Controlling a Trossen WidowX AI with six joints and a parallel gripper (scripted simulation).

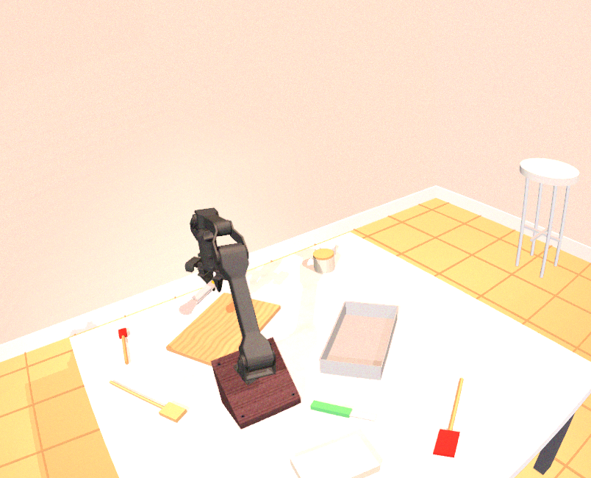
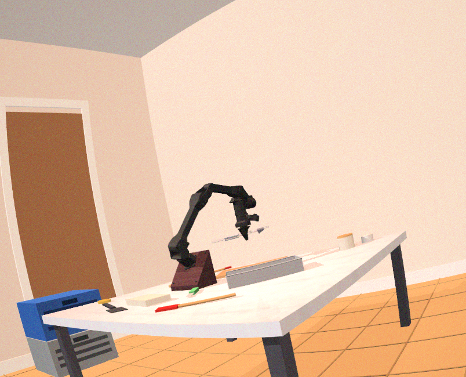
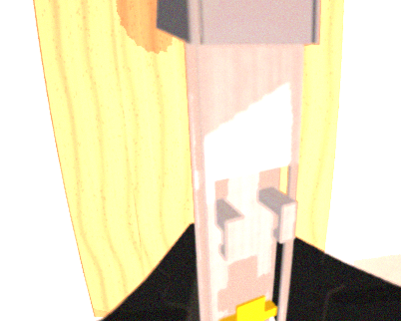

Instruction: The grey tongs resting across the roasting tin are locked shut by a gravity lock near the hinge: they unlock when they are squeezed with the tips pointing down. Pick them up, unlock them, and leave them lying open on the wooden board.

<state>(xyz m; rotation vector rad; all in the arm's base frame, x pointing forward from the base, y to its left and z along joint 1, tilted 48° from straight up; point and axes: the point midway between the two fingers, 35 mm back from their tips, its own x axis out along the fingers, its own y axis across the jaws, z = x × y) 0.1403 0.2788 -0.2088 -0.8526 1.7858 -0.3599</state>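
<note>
My gripper (image 1: 216,286) (image 2: 245,236) (image 3: 242,282) is shut on the grey tongs (image 1: 200,297) (image 2: 230,238) (image 3: 250,68) and points steeply down. It holds them in the air above the wooden board (image 1: 203,334) (image 3: 101,172). In the exterior view the tongs lie near level, their left end a little lower than the end with the dark block. Their arms look close together; whether the lock is engaged cannot be seen. In the wrist view the tongs run lengthwise between the black fingers, with a yellow piece at the bottom edge. The roasting tin (image 1: 352,366) (image 2: 265,274) holds no tongs.
A pot with an orange top (image 1: 323,261) (image 2: 345,241) stands at the back. A red-headed tool (image 1: 123,334) lies left of the board, a yellow spatula (image 1: 172,411) nearer the front. A green-handled tool (image 1: 331,409), a red spatula (image 1: 446,443) and a pale block (image 1: 337,459) lie in front.
</note>
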